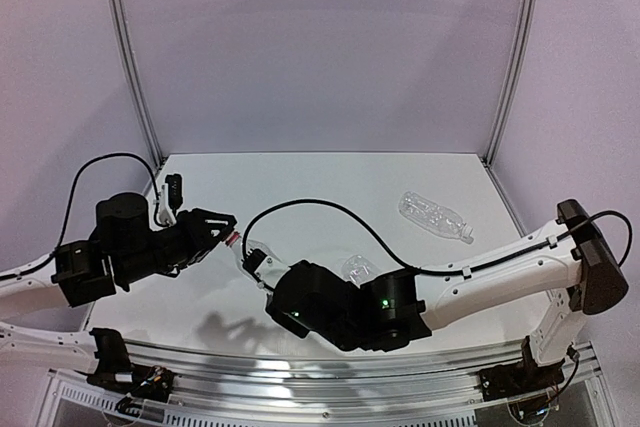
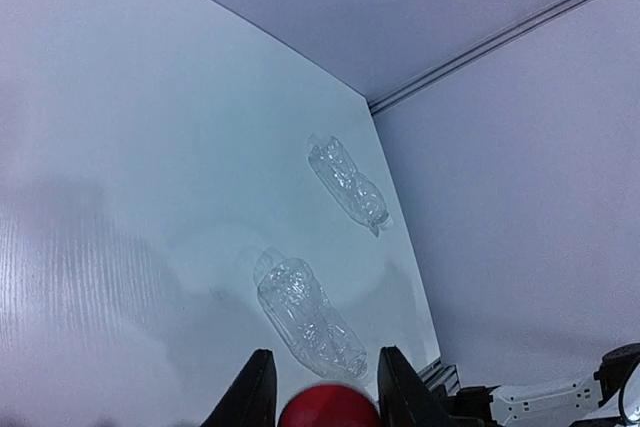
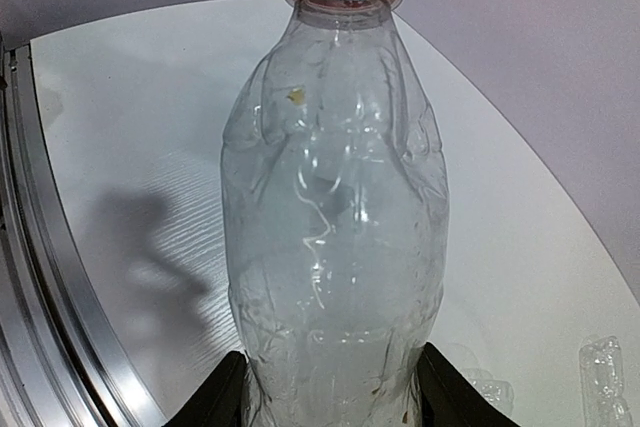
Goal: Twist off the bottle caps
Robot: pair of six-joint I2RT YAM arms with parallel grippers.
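— Progress on the caps?
— Early, by my reading. The red cap (image 2: 330,409) sits on the neck of the clear bottle (image 3: 330,197). The left claw (image 2: 326,367) is closed narrowly on it, one finger at each side.
— And the bottle itself?
— It is held off the desk (image 1: 300,172), in front of the arms. The right claw (image 3: 335,392) grips its lower body, jaws set apart to the bottle's width with the plastic filling the gap.
— Is the cap loosened at all?
— Cannot tell. From the right wrist view it looks seated against the neck with no gap showing, so I judge the twisting is not finished.
— What else is left?
— Two more bottles lie on the desk. The far bottle (image 1: 435,217), well apart to the right, shows no cap at its end. The nearer bottle (image 1: 358,267) lies just behind the right arm, and I cannot make out whether its neck is capped.
— So nothing is removed?
— No loose cap is visible on the desk. One is in hand and no other is seen still to come.
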